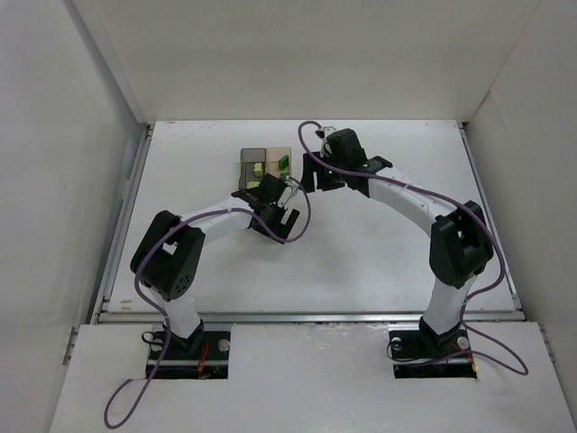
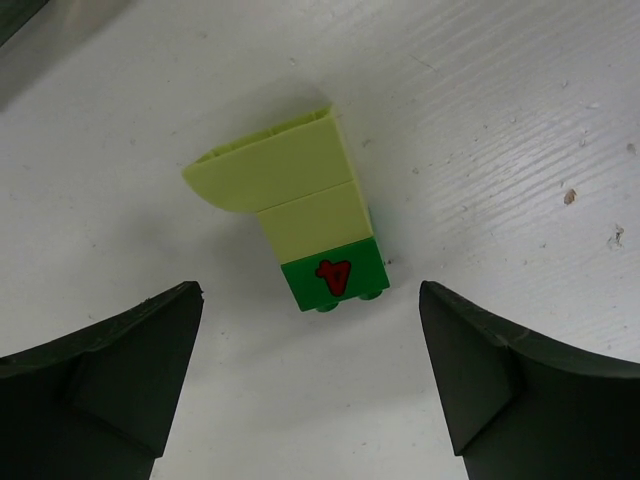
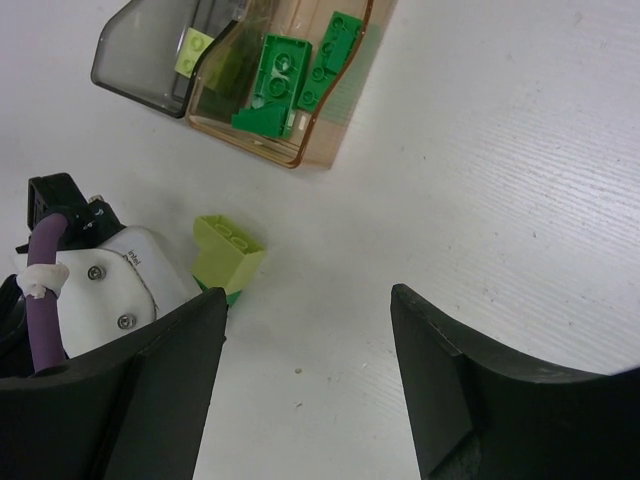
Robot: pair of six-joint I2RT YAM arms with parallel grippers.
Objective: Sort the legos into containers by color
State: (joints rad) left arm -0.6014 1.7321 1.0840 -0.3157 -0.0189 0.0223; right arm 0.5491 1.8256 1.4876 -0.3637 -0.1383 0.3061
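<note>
Seen from above, two arms reach toward the far middle of a white table (image 1: 379,253), where two small translucent boxes sit joined side by side: a smoky grey box (image 3: 135,55) on the left and an amber box (image 3: 345,115) on the right. The amber box holds several dark green bricks (image 3: 280,80), and the grey box holds two pale yellow-green bricks (image 3: 195,50). Just near of the boxes, and apart from them, a small stack of legos (image 2: 300,200) rests on the table: a pale yellow-green sloped piece, a pale yellow-green block and a dark green block (image 2: 335,275) with a red mark. The left tool (image 2: 310,325) hangs over this stack with its jaws spread wide, the dark green end at the gap between the fingertips and neither finger touching it. The right tool (image 3: 310,340) hovers to the right of the boxes, its jaws also wide apart and empty
</note>
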